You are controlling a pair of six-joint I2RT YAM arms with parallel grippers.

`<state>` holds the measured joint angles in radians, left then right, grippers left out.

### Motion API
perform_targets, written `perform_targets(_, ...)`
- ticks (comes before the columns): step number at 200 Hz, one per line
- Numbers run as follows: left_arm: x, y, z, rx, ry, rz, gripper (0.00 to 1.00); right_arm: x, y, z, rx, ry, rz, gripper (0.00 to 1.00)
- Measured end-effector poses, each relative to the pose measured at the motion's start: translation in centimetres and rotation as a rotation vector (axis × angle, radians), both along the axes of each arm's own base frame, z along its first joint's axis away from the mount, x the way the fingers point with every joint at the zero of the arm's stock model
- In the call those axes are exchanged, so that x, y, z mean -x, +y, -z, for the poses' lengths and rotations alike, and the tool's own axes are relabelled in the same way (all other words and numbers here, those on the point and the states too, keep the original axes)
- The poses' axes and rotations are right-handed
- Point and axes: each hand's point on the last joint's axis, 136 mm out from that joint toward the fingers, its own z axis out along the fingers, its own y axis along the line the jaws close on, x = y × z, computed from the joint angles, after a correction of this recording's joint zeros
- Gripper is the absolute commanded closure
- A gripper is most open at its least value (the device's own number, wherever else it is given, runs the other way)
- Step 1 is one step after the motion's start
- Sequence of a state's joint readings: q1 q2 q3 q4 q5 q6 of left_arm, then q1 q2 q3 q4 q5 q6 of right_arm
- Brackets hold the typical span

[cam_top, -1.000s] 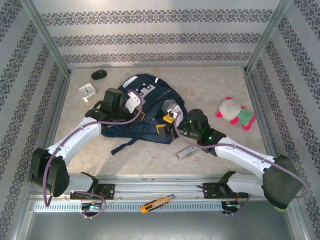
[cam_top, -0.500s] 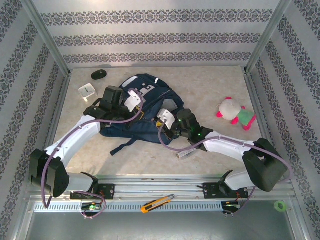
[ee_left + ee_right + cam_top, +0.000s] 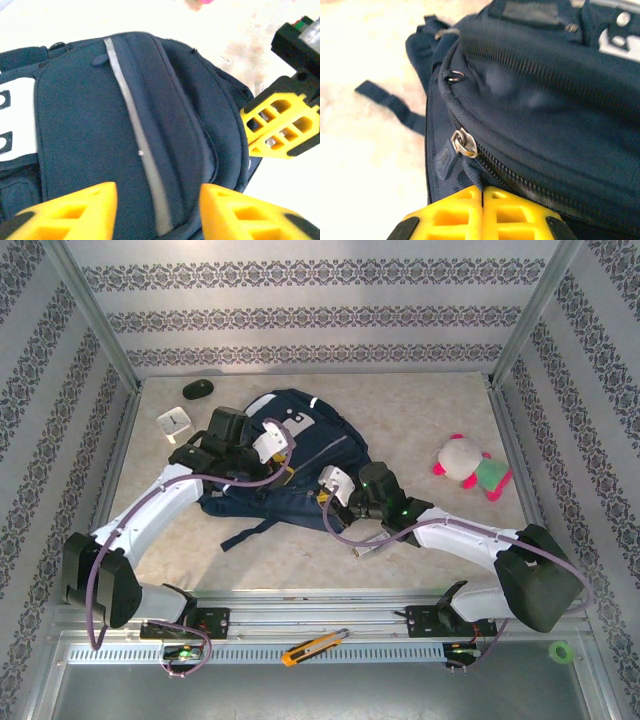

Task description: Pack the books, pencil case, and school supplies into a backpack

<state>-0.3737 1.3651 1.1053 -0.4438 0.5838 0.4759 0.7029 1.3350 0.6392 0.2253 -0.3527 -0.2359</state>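
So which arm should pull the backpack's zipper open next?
Right, probably. The right gripper is shut right beside the zipper pull at the edge of the backpack, while the left gripper hangs open over its front.

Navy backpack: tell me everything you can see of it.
The large navy-blue fabric backpack lies flat, front up, on the beige table. It has white-grey trim patches at its far end, a grey stripe down the front pocket, a zip with a metal zip pull, and a dark strap trailing toward the arms. The open left hand hovers over the pocket; the shut right hand touches its near-right edge just below the pull.
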Motion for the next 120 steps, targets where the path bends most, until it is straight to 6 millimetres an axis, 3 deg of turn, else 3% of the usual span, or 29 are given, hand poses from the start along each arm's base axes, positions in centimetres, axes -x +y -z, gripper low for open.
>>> perform_targets(44, 0.9, -0.3, 1.9, -0.035, -0.028, 0.094, 0.14, 0.6, -0.1, 0.4, 0.034, 0.026, -0.028, 1.0)
perform_targets(91, 2.0, -2.0, 4.7, -0.104, -0.058, 0.248, 0.12, 1.1, -0.2, 0.4, 0.038, 0.036, -0.046, 1.0)
perform_targets(101, 2.0, -2.4, 5.7, -0.121, -0.055, 0.275, 0.17, 1.1, -0.2, 0.4, 0.036, 0.036, -0.048, 1.0)
perform_targets(120, 1.8, -2.8, 7.2, -0.147, -0.049, 0.3, 0.54, 1.2, -0.3, 0.4, 0.036, 0.041, -0.049, 1.0)
